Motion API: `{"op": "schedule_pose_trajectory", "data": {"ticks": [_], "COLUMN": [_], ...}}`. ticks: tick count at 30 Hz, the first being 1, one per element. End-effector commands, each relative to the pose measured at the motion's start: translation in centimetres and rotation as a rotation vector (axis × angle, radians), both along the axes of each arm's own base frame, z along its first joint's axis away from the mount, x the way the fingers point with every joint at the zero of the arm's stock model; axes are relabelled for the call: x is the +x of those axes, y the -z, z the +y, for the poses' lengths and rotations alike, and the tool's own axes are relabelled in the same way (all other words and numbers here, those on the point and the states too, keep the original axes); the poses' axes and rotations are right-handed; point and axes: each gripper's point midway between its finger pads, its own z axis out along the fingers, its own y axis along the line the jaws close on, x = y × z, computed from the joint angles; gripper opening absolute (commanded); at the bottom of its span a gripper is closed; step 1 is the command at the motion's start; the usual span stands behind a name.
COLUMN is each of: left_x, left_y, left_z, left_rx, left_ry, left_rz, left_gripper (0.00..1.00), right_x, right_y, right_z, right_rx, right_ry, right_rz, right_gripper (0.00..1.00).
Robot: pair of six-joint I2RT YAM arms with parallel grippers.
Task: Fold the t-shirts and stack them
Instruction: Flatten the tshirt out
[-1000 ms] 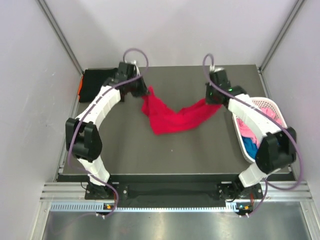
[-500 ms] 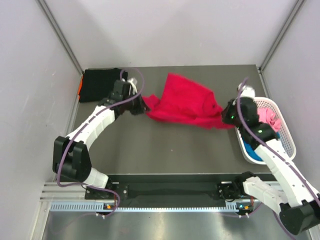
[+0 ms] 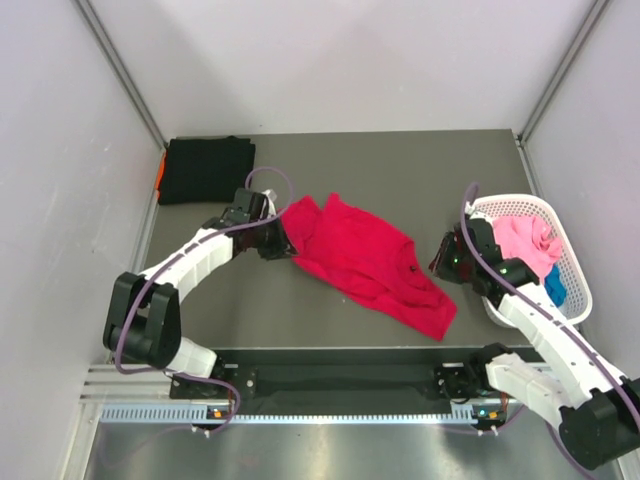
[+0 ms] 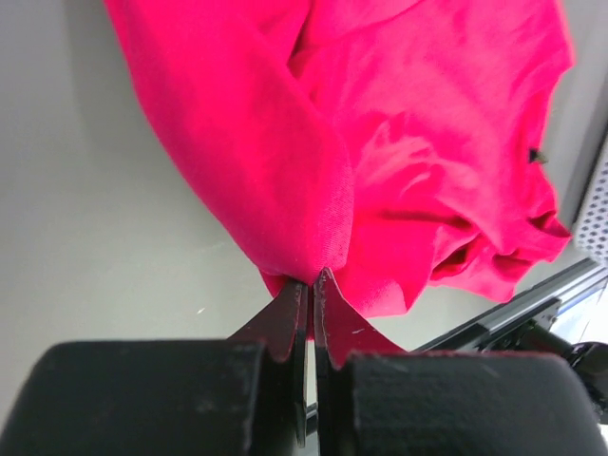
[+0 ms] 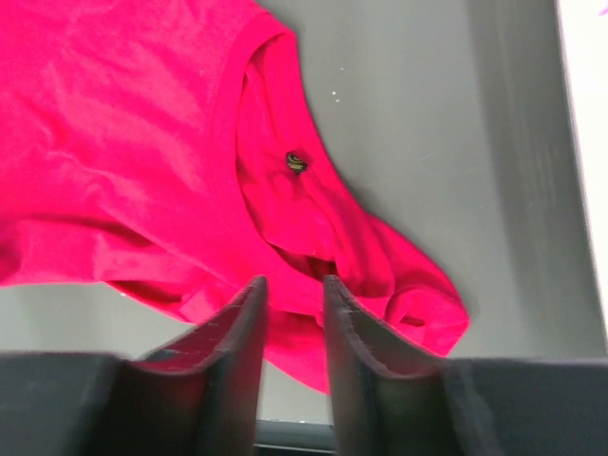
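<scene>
A bright red t-shirt (image 3: 365, 260) lies spread across the middle of the table, running from near the left gripper to the front right. My left gripper (image 3: 285, 243) is shut on the shirt's left edge, with the cloth pinched at its tips in the left wrist view (image 4: 312, 277). My right gripper (image 3: 440, 265) is open just off the shirt's right edge. In the right wrist view its fingers (image 5: 249, 309) stand apart above the red cloth (image 5: 123, 142), holding nothing. A folded black shirt (image 3: 205, 170) lies at the back left, with an orange edge (image 3: 160, 175) beside it.
A white lattice basket (image 3: 512, 201) stands at the right edge, close to my right arm. It holds a pink shirt (image 3: 520, 240) and a blue one (image 3: 553, 288). Grey walls close in the table on the left, back and right.
The red shirt, held stretched in the air between both grippers, has come down and lies spread on the table. My right gripper has let go of it and moved nearer. My left gripper still holds it.
</scene>
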Motion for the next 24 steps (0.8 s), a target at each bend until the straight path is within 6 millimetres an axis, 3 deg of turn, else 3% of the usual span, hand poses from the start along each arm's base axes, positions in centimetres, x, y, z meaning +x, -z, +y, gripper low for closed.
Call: {"op": "schedule_pose_trajectory", "data": {"ticks": [1,3,4,6,13,18,21,23,24], "left_x": [3.8,5.0,6.0,6.7,8.3,9.1,9.5,9.7,9.8], "left_y": [-5.0,-5.1,-6.4,-5.8,-4.6,-3.5,-3.2,-3.1,-3.1], "left_z": [-1.4,-2.0,-2.5,-3.0,-3.9,-3.9,-4.2,-4.5,-4.4], "left_rx": [-0.056,-0.066,-0.078,-0.082,-0.104,-0.084,-0.088,-0.096,-0.096], "left_ry": [0.013,0.021,0.025,0.035,0.035,0.033,0.040,0.044,0.043], "left_rz": [-0.171,-0.171,-0.197,-0.167,-0.149,-0.144,-0.135,-0.133,-0.133], "left_gripper": [0.00,0.00,0.00,0.00,0.00,0.00,0.00,0.00,0.00], "right_x": [1.2,1.2,1.2,1.4,0.9,0.5,0.7,1.0,1.1], "right_y": [-1.3,-0.3,0.9,1.7,6.5,8.0,8.8,9.0,9.0], "right_z": [0.7,0.8,0.5,0.3,0.0,-0.3,-0.4,-0.4,-0.4], "right_rx": [0.039,0.027,0.009,-0.009,-0.061,-0.056,-0.054,-0.049,-0.048], "right_ry": [0.001,-0.005,0.008,0.017,0.029,0.058,0.075,0.080,0.081], "right_rz": [-0.051,-0.022,0.004,0.012,0.168,0.180,0.179,0.181,0.179], "right_gripper": [0.33,0.43,0.45,0.48,0.49,0.51,0.47,0.38,0.24]}}
